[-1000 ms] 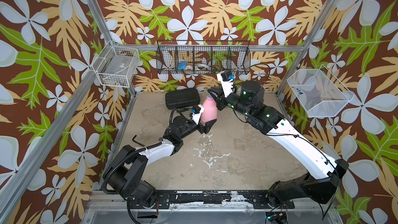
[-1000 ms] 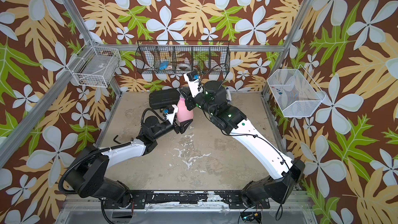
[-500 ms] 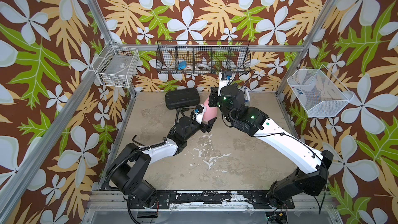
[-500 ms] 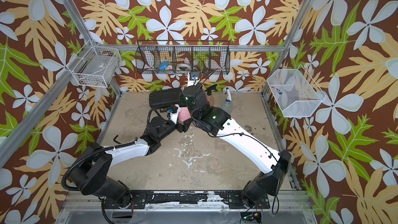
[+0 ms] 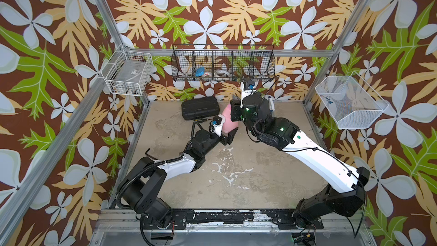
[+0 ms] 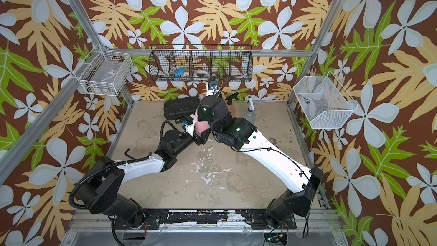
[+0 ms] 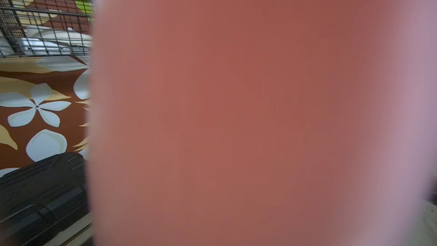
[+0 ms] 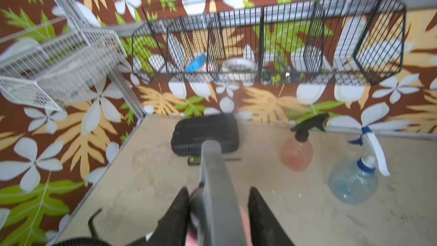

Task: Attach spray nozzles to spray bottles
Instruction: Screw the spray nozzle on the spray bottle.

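Note:
The pink cone-shaped spray bottle stands upright with my left gripper holding its lower body; its pink side fills the left wrist view. My right gripper hangs over the bottle's top. Its jaws stand apart around the grey nozzle: one finger touches it, and a gap shows at the other. The orange-red bottle carries the black nozzle. The clear bluish bottle carries the white-and-blue nozzle. Both stand at the back right.
A flat black ribbed case lies at the back, and a screwdriver lies in front of it. A hex key lies at the left. A black wire basket and white baskets hang on the walls.
My right wrist has swung in and turned over the pink bottle, and its jaws have gone from shut to apart around the grey nozzle. The left gripper still holds the bottle.

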You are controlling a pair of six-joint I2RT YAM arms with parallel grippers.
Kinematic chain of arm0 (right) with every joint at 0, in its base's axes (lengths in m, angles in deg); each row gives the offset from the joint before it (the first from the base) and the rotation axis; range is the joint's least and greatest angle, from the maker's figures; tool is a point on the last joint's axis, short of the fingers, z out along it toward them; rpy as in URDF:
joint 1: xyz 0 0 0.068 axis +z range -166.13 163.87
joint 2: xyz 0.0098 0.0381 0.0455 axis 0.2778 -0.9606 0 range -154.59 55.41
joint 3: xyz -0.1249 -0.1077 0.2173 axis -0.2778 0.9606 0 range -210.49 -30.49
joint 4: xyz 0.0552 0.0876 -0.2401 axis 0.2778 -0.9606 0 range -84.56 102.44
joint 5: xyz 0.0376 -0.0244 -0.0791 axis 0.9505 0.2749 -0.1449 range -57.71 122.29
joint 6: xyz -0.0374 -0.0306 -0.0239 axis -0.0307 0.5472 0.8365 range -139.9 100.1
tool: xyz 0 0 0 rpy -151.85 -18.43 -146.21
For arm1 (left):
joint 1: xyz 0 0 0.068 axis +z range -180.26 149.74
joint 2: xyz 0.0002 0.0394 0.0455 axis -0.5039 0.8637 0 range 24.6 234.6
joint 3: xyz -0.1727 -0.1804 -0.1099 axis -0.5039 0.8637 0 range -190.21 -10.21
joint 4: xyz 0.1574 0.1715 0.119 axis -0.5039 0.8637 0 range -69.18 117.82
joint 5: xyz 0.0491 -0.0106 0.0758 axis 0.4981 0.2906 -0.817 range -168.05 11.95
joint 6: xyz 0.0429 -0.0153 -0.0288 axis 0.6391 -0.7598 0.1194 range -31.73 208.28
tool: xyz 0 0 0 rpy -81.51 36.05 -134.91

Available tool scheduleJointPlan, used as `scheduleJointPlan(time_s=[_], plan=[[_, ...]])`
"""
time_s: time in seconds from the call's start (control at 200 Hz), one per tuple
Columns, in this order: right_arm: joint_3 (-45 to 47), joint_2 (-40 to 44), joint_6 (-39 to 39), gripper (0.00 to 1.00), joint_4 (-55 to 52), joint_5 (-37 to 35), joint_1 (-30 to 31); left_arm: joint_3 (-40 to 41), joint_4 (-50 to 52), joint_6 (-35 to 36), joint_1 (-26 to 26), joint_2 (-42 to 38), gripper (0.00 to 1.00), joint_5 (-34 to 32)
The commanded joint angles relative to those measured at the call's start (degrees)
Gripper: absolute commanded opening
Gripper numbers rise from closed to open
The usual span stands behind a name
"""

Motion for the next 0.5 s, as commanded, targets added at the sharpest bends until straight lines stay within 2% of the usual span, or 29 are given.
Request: scheduleJointPlan(time_s=[0.0,0.26,0.38,0.495], plan=[[-0.3,0.8,3.6,0.50,-4.4,4.1,0.0,-0.9,-6.0,-0.7,0.0,-0.2,0.50,0.1],[3.0,6.3,9.5,0.60,0.5,12.0,0.0,-0.7,-6.1,-1.7,-0.1,0.8,0.50,1.2],[2.2,7.7,10.5,0.64,-0.8,14.1,-0.8,-0.5,-6.1,-1.7,-0.1,0.9,0.50,1.4],[2.2,9.2,8.2,0.66,-0.4,24.4,-4.8,-0.6,-5.9,-1.6,0.0,1.0,0.50,1.4]])
